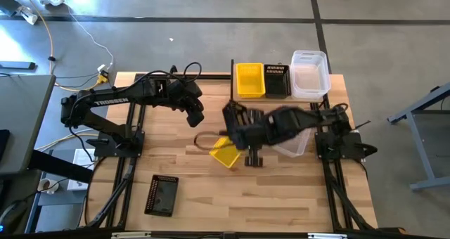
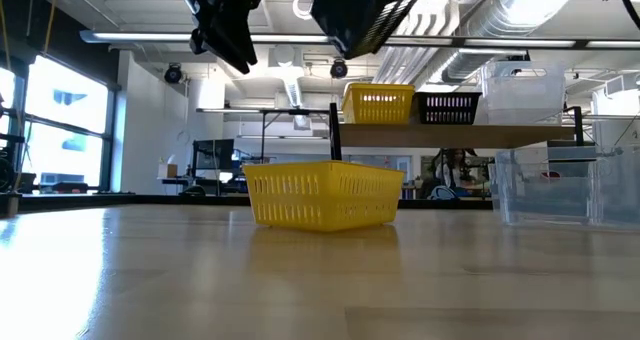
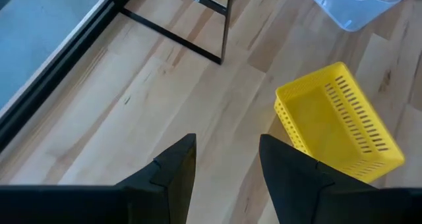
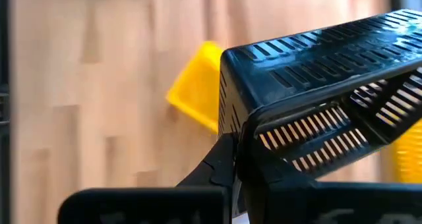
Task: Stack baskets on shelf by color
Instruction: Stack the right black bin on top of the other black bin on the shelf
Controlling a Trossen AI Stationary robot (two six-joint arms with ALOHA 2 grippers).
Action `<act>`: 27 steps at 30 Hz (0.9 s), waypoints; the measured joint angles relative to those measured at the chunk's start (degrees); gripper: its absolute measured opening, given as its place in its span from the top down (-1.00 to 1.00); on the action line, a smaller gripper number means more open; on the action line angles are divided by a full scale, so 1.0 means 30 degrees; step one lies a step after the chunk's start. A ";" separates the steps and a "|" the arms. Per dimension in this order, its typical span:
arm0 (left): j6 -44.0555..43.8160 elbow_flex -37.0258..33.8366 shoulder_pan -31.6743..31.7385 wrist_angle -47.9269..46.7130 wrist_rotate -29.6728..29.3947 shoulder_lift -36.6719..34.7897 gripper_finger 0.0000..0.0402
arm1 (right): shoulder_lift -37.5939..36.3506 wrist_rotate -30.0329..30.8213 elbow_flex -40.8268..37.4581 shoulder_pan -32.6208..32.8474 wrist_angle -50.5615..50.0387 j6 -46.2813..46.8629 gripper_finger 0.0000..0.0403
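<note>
- My right gripper [image 4: 231, 174] has its jaws clamped on the wall of a black basket [image 4: 316, 79], held high above the counter [image 1: 281, 197] and tilted.
- The shelf [image 1: 281, 97] lies toward the back edge from this basket. A yellow basket on the shelf [image 1: 249, 80], a black basket on the shelf [image 1: 276, 80] and a clear basket on the shelf [image 1: 310, 75] sit side by side there.
- So my load's target is the middle one, and the shelf-ward travel falls to my right arm, the only arm carrying anything.
- My left gripper [image 3: 224, 165] hovers with jaws apart and empty. The loose yellow basket [image 3: 339, 122] lies just beyond them on the counter, off to one side, its long axis angled across my approach.
- A clear basket on the counter [image 2: 560, 185] waits by my right arm's base, and a second black one [image 1: 162, 195] lies near the front-left corner.
</note>
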 joint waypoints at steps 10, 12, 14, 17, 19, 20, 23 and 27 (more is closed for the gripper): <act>0.0232 0.0000 0.0007 -0.0001 -0.0140 0.0000 0.22 | -0.1465 0.2313 0.0000 -0.3111 0.0004 -0.3196 1.00; 0.0478 0.0000 0.0007 -0.0002 -0.0140 0.0000 0.22 | -0.1968 0.2680 0.0000 -0.3619 0.0004 -0.3587 1.00; 0.0503 0.0000 0.0007 0.0001 -0.0140 0.0000 0.22 | -0.2501 0.3185 0.0000 -0.4121 0.0004 -0.3949 1.00; 0.0503 0.0000 0.0007 -0.0003 -0.0140 0.0000 0.22 | -0.3326 0.4007 -0.0046 -0.4955 0.0024 -0.4458 1.00; 0.0503 0.0000 0.0017 0.0003 -0.0140 0.0000 0.22 | -0.3796 0.4324 -0.0073 -0.5608 0.0002 -0.4788 1.00; 0.0503 0.0000 0.0029 0.0003 -0.0134 0.0000 0.22 | -0.3969 0.4506 -0.0073 -0.5937 0.0011 -0.4960 1.00; 0.0507 0.0000 0.0036 0.0003 -0.0149 0.0000 0.22 | -0.4330 0.4654 -0.0080 -0.7023 0.0011 -0.5823 1.00; 0.0517 0.0000 0.0036 0.0003 -0.0795 0.0000 0.22 | -0.4432 0.4431 -0.0080 -0.8595 0.0011 -0.7237 1.00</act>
